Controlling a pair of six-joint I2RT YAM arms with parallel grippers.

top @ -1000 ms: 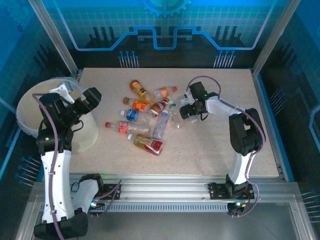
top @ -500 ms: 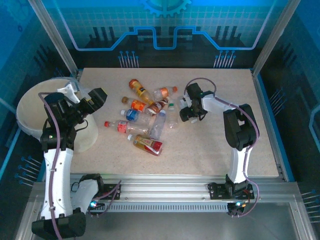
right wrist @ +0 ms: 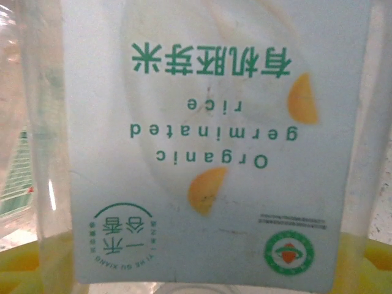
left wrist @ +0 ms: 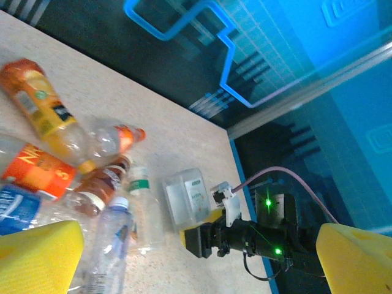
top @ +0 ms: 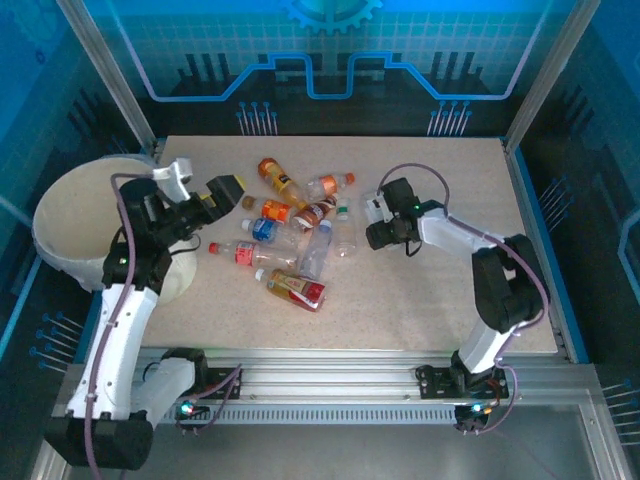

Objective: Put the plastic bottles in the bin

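Right pincer (top: 371, 224), grip on bottle (left wrist: 184, 202) closed

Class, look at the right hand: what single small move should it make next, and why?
Probably lift the white-labelled bottle with the right hand: its wrist view shows that bottle between its yellow fingers, already gripped, so lifting should come next.
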